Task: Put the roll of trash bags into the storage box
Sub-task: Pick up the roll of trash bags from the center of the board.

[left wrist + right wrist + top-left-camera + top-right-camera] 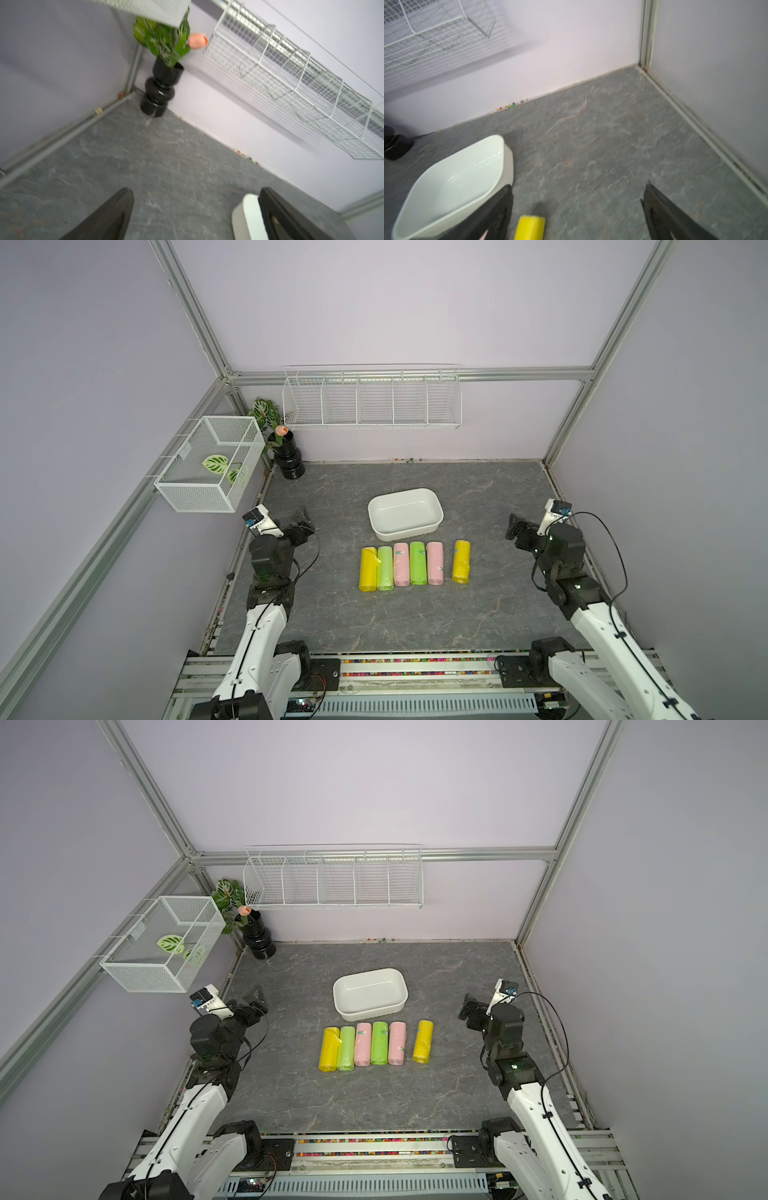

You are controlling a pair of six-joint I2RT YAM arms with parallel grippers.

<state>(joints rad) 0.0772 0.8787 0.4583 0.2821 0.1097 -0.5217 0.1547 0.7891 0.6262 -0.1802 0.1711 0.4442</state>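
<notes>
A row of five rolls (401, 564) of trash bags lies on the grey marbled tabletop (332, 626), touching side by side. From left to right they are yellow, light green, pink, green and pink. A lone yellow roll (461, 561) lies a little apart at the right end of the row. All six are outside the storage box (409, 533), just on the robot's side of it.

The box is a glossy white tub with rounded corners. In both top views only its own white floor shows inside (370, 1013).

The right gripper (578, 187) hovers by the table's right edge, its jaws spread wide and holding nothing. Its wrist view catches the yellow roll's end (530, 226) and most of the box (508, 162). The left gripper (196, 195) hovers at the left edge, also spread and holding nothing.

A white mesh cube basket (199, 493) hangs on the left wall. A striped green leaf (215, 464) shows through its mesh, and I cannot tell whether it lies inside. In the far left corner a black vase (289, 460) holds a leafy plant (264, 410) and a peach flower bud (281, 430). A long white wire rack (372, 406) with five compartments hangs on the back wall.
</notes>
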